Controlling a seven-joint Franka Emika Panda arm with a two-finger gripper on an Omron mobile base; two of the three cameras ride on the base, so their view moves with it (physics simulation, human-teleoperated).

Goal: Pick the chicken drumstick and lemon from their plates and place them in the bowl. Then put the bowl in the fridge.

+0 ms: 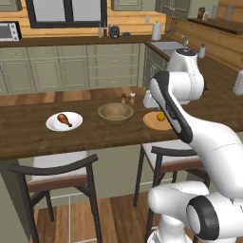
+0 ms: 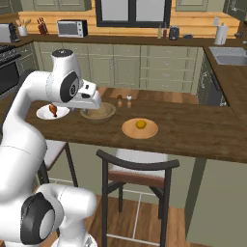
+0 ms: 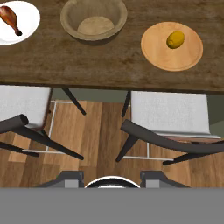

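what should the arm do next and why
Probably reach forward and down toward the drumstick on the white plate. The bowl is empty, the lemon sits on the wooden plate, and the gripper hangs high over the chairs, holding nothing.

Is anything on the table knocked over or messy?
No, nothing looks wrong. The chicken drumstick lies on the white plate, the lemon sits on the wooden plate, and the bowl stands upright and empty between them. Nothing is spilled on the table.
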